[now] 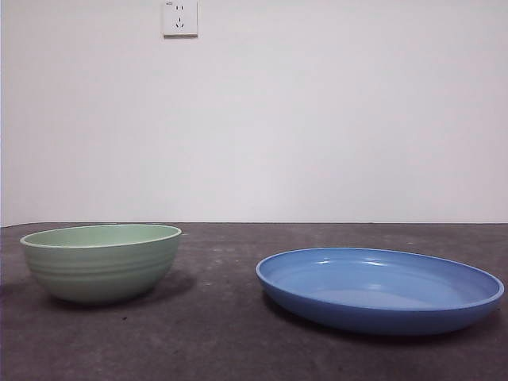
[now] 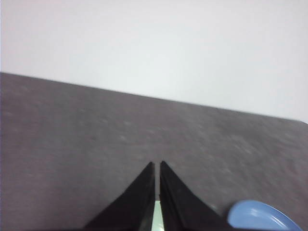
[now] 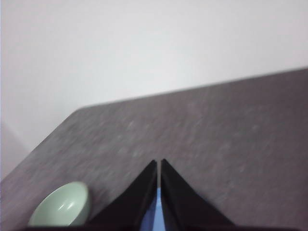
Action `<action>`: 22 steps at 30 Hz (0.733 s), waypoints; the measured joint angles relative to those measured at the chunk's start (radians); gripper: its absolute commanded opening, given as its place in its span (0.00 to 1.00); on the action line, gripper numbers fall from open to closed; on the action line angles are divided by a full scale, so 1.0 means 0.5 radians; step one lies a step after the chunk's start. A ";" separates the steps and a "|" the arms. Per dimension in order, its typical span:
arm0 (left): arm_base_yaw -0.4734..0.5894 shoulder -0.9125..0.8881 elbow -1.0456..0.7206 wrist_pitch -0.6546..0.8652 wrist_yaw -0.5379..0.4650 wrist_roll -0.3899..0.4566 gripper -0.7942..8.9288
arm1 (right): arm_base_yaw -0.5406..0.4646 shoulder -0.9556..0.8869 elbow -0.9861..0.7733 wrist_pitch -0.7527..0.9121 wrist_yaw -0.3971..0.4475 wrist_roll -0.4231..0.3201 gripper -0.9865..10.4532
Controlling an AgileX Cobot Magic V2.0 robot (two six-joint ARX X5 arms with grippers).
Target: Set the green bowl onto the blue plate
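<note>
The green bowl (image 1: 101, 263) sat upright at the lower left of the front view, pale mint with faint ridges ringing its outside and a lighter rim. It rested on the dark grey surface (image 1: 222, 333), well apart from the blue plate (image 1: 379, 289), which lay flat at the lower right, wide, shallow and glossy, its sloping rim raised all round.

My left tool (image 2: 157, 163) had its two black jaws pressed together with only a thin slit between them, gripping nothing; a sliver of pale green showed through that slit, and just an edge of the plate (image 2: 260, 217) peeked in at the lower right corner. My right tool (image 3: 158, 161) was likewise closed and empty-handed, blue showing in its slit, with the bowl (image 3: 61, 206) cut off at the lower left. Both wrist views were blurred. Neither tool appeared in the front view. A white wall socket (image 1: 180, 17) was clipped by the top edge.
</note>
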State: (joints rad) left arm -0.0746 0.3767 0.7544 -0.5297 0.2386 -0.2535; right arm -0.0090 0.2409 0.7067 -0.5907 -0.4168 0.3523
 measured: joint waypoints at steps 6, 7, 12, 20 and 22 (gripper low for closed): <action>-0.037 0.226 0.224 -0.187 0.257 0.000 0.10 | 0.000 0.277 0.279 -0.101 -0.238 -0.030 0.09; -0.066 0.256 0.245 -0.193 0.262 0.000 0.10 | 0.000 0.320 0.313 -0.101 -0.282 -0.031 0.09; -0.261 0.391 0.315 -0.235 0.311 0.005 0.10 | 0.042 0.558 0.428 -0.100 -0.505 -0.081 0.09; -0.526 0.519 0.336 -0.388 0.419 0.167 0.10 | 0.298 0.745 0.475 -0.288 -0.466 -0.300 0.09; -0.535 0.521 0.336 -0.408 0.420 0.208 0.10 | 0.329 0.771 0.475 -0.404 -0.466 -0.403 0.09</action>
State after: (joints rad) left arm -0.3420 0.6373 0.9226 -0.7338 0.4484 -0.1493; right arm 0.1555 0.6266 0.9443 -0.7929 -0.6498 0.1509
